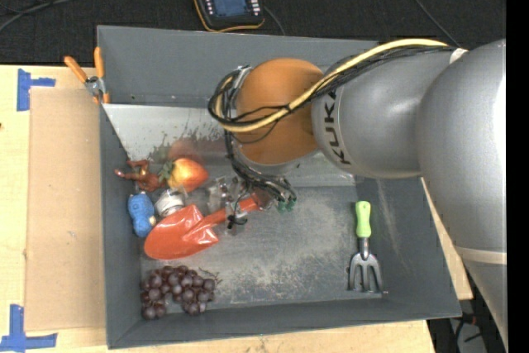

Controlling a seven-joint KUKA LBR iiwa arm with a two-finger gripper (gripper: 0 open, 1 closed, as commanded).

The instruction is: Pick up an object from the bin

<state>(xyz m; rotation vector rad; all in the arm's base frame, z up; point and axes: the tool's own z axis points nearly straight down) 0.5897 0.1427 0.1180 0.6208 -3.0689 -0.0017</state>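
My gripper (238,201) is low in the middle of the bin, under the arm's orange cover, right over the handle end of a red plastic trowel (183,232). The trowel's blade points to the lower left. Whether the handle is gripped is hidden by the gripper's body. Just left of the gripper lie a small silver round thing (171,201) and a red-and-yellow toy fruit (188,174).
A blue toy (140,213) and a brown figure (137,172) lie by the left wall. A bunch of dark purple grapes (175,290) sits at the front left. A green-handled garden fork (364,250) lies at the right, with bare floor between.
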